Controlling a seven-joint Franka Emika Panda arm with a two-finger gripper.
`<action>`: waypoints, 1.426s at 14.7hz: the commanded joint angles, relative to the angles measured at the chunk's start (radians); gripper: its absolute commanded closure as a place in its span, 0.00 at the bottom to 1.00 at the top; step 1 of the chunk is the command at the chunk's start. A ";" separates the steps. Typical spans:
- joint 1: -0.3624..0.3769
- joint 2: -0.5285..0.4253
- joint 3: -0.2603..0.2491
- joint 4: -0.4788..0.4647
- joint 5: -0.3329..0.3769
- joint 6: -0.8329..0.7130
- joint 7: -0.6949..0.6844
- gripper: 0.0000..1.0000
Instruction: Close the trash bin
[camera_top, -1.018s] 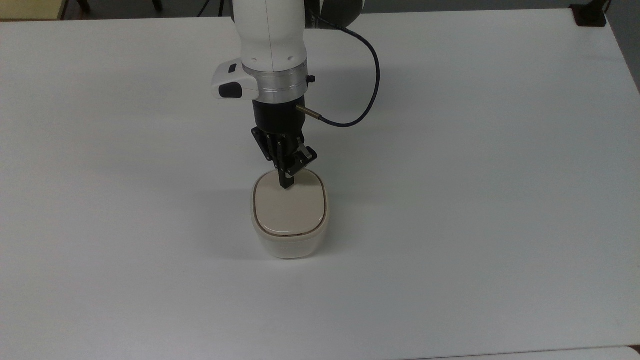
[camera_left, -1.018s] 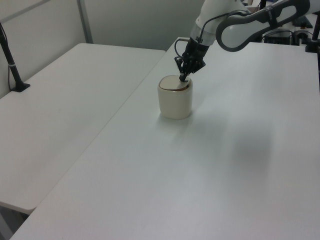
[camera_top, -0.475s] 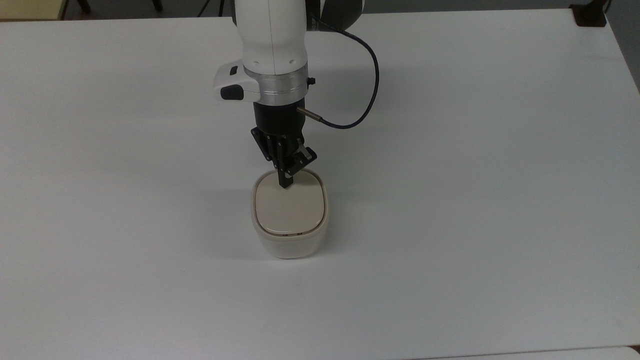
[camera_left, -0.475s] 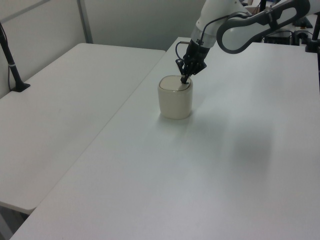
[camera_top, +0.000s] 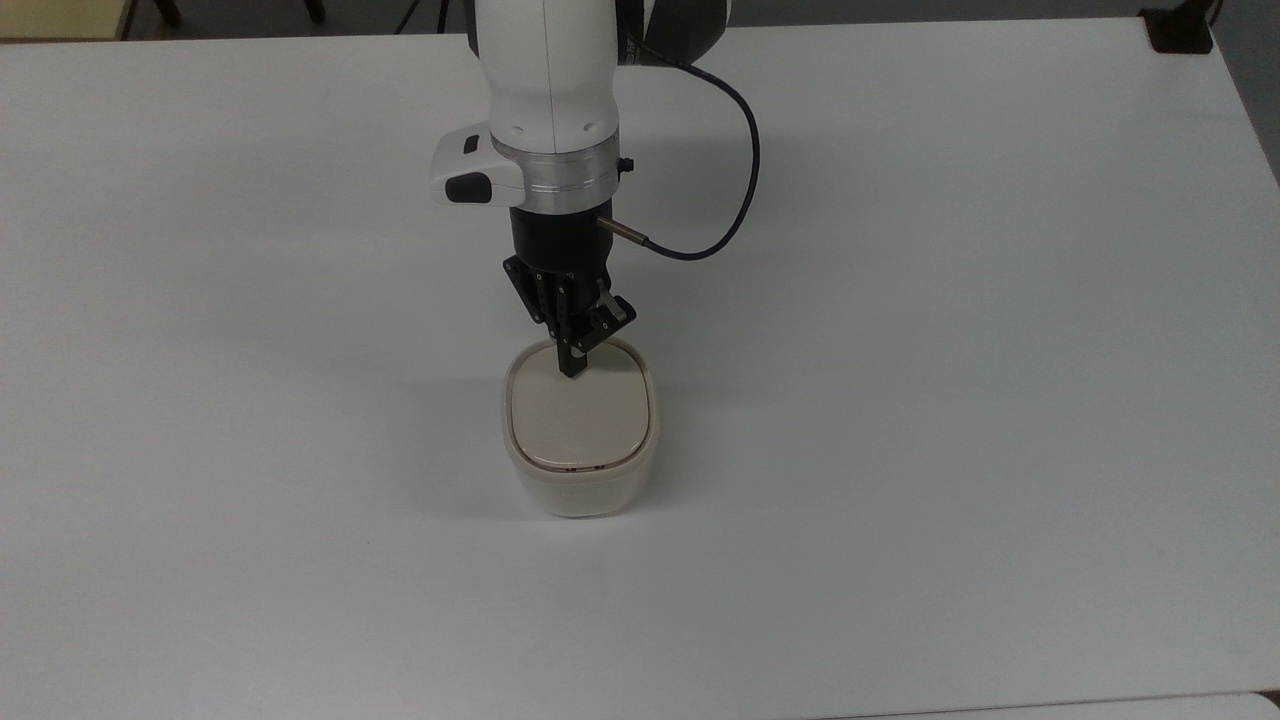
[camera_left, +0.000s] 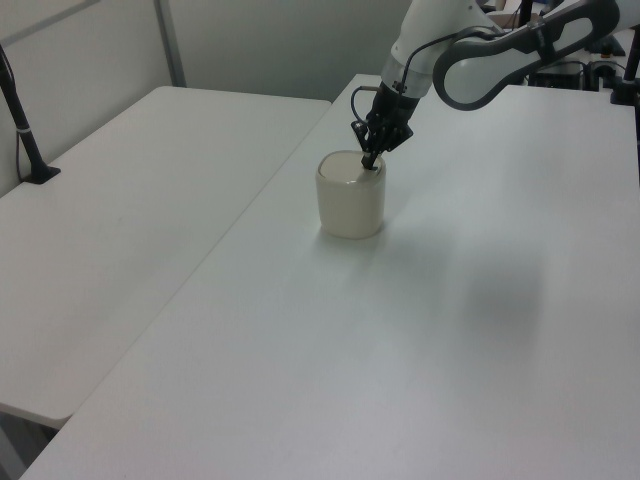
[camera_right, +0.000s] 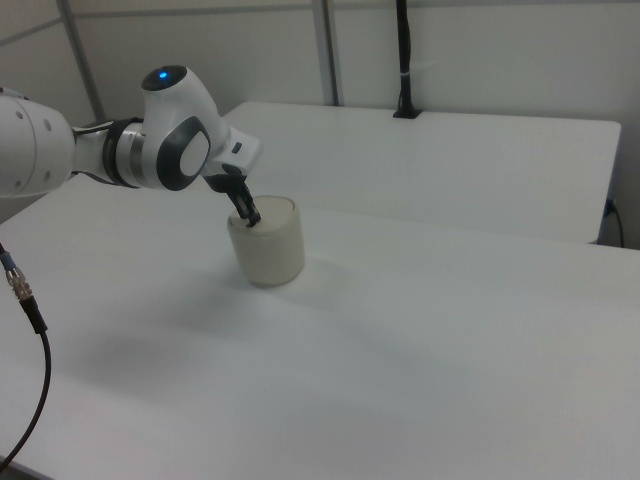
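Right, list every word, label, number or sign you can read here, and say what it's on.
None can be read.
Bin: a faint mark on the body just under the lid, too small to read.
Arm: plain white shell, no lettering shows; in the right view a blue light glows on it, not a text.
Gripper and table: no markings.

A plain white table (camera_top: 950, 350) carries the scene, its surface smooth and matte. The trash bin (camera_top: 580, 480) stands upright directly on it, a cream-white rounded-square body with its beige lid (camera_top: 580, 415) lying flat on top, near the middle of the tabletop in the top view. In the left view a second white table (camera_left: 130, 220) adjoins the first along its left edge, and a black post (camera_left: 25, 130) stands on it at the far left.
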 joint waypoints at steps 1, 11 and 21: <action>-0.010 -0.035 -0.006 -0.022 -0.009 -0.039 -0.011 1.00; -0.012 -0.258 -0.006 0.035 0.000 -0.416 -0.147 0.89; -0.010 -0.422 -0.004 0.017 0.035 -0.740 -0.274 0.00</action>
